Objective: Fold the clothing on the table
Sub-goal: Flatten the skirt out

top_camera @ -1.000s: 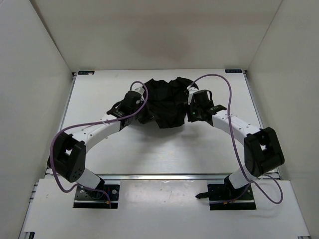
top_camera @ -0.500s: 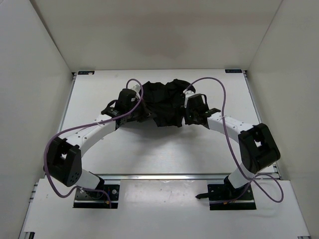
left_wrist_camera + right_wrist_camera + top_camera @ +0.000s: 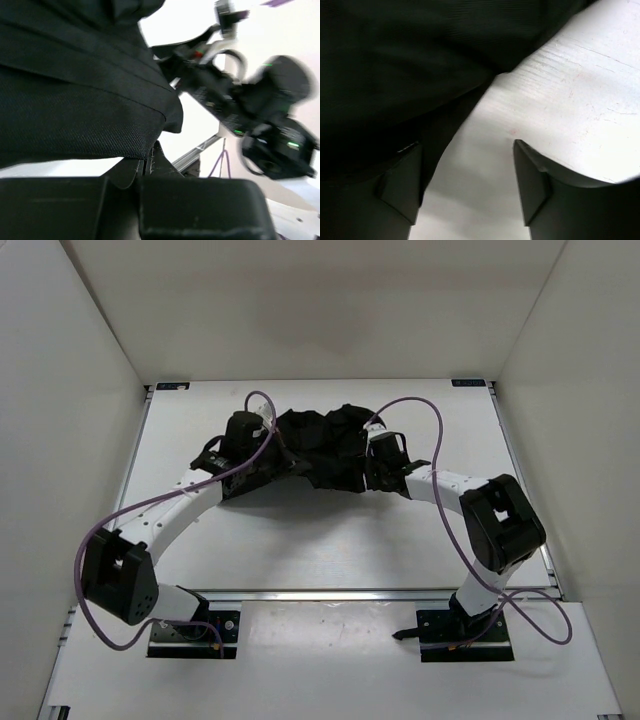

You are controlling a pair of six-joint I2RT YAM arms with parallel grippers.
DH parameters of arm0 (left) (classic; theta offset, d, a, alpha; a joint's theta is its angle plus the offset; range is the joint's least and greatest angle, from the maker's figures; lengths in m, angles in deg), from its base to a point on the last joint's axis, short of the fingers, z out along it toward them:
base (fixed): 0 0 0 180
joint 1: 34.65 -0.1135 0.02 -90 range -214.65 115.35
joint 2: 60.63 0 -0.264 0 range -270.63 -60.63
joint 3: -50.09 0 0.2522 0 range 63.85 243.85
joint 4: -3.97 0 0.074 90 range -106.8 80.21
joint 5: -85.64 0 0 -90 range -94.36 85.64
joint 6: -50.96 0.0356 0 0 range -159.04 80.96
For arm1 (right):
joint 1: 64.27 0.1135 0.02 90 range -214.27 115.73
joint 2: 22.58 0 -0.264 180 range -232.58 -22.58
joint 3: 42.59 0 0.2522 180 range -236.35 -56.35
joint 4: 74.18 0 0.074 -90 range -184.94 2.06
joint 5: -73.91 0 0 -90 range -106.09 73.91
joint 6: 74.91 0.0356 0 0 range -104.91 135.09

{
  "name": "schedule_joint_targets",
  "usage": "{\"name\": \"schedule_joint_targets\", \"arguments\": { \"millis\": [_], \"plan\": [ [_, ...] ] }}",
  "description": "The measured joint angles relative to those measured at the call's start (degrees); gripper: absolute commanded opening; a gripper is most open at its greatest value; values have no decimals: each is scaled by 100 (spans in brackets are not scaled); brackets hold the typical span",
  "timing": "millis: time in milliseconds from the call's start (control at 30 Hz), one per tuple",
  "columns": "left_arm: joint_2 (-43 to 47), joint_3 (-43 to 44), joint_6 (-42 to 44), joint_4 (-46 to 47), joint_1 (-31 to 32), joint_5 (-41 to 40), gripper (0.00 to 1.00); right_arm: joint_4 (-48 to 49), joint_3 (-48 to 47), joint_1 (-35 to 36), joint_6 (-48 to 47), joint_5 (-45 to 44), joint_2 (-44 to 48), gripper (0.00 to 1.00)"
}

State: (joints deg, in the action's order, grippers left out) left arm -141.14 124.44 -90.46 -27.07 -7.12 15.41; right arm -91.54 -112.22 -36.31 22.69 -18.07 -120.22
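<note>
The black clothing [image 3: 325, 445] lies bunched at the back middle of the white table [image 3: 300, 535], between my two arms. My left gripper [image 3: 272, 465] is at the garment's left side. In the left wrist view its jaws [image 3: 147, 161] are pressed together on the lower edge of the creased black fabric [image 3: 75, 100]. My right gripper [image 3: 368, 475] sits low at the garment's right edge. Its fingers [image 3: 402, 185] stand apart with bare table [image 3: 570, 85] between them. The clothing [image 3: 395, 65] fills the area above and beside the left finger.
White walls enclose the table on three sides. A metal rail [image 3: 330, 592] runs along the near edge in front of the arm bases. Purple cables [image 3: 410, 405] arc over both arms. The right arm [image 3: 250, 105] shows close by in the left wrist view.
The left arm has risen and the right arm has lowered. The left gripper has lifted its fabric edge higher. The right gripper has moved in against the cloth and its jaws have narrowed.
</note>
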Motion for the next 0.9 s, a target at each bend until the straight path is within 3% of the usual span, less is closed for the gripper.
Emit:
{"name": "schedule_joint_targets", "arguments": {
  "millis": [100,500,667,733,900],
  "plan": [
    [184,219,17,-210,-101,42,0,133,2,-33,83,-116,-107,53],
    [586,109,149,-820,-343,175,0,881,348,-925,767,-28,286,54],
    [636,-2,256,-1043,-341,219,0,944,472,-1106,1038,238,304,52],
    [654,-2,337,-1176,-343,219,0,944,643,-1252,1217,361,372,47],
    [938,-162,503,-1493,-487,267,0,879,1115,-2046,1735,509,704,45]
  ]
}}
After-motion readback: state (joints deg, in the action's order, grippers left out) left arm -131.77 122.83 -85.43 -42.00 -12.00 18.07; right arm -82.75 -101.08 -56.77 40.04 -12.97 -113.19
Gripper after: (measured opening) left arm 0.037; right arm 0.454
